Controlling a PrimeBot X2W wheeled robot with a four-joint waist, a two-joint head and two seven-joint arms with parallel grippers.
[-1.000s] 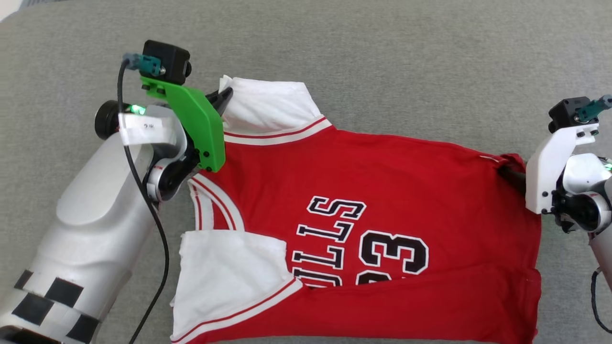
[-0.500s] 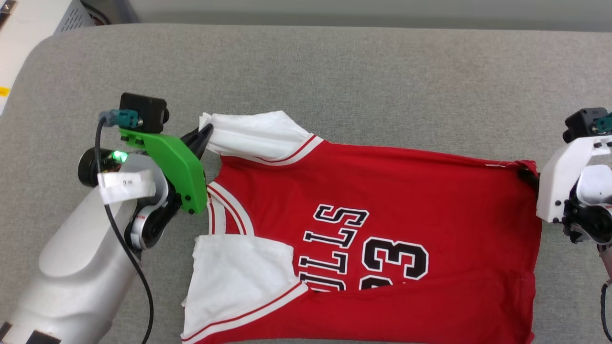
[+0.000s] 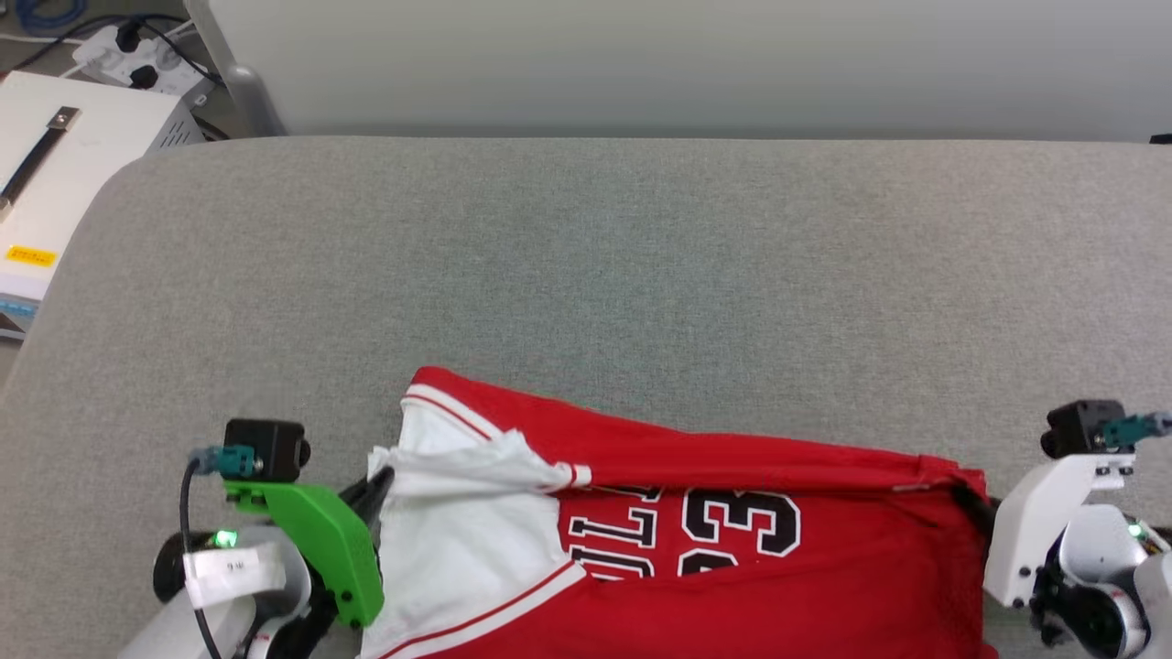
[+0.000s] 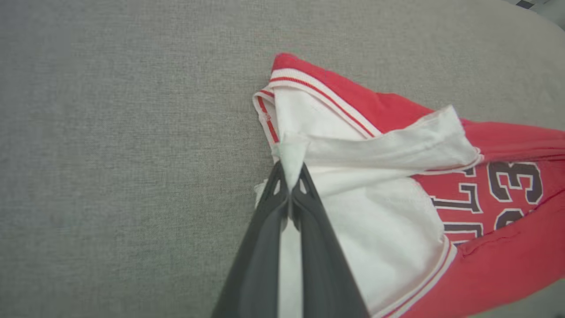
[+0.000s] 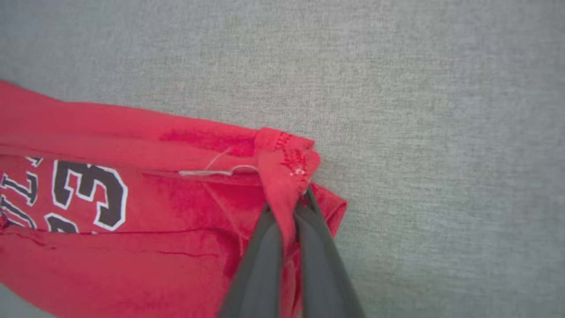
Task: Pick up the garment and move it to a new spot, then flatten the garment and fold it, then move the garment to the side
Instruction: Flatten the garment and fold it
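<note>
The garment [image 3: 851, 586], a red jersey with white sleeves and a black "23" print, lies on the grey padded surface [image 3: 641, 275] at the near edge of the head view. Its far edge is folded over toward me and covers the top of the print. My left gripper [image 3: 382, 482] is shut on the tip of a white sleeve [image 4: 379, 150]; the left wrist view shows that tip pinched between my left gripper's [image 4: 290, 176] fingers. My right gripper [image 3: 973, 501] is shut on the red hem corner [image 5: 287, 154], which bunches above my right gripper [image 5: 292, 201].
A white box [image 3: 55, 156] and a power strip with cables [image 3: 128, 46] sit beyond the surface's far left corner. A pale wall [image 3: 641, 64] runs along the back. Bare grey padding stretches beyond the garment.
The camera has tilted up, so the whole scene sits lower. Both grippers have drawn the garment's far edge toward the near side, folding it over the lettering.
</note>
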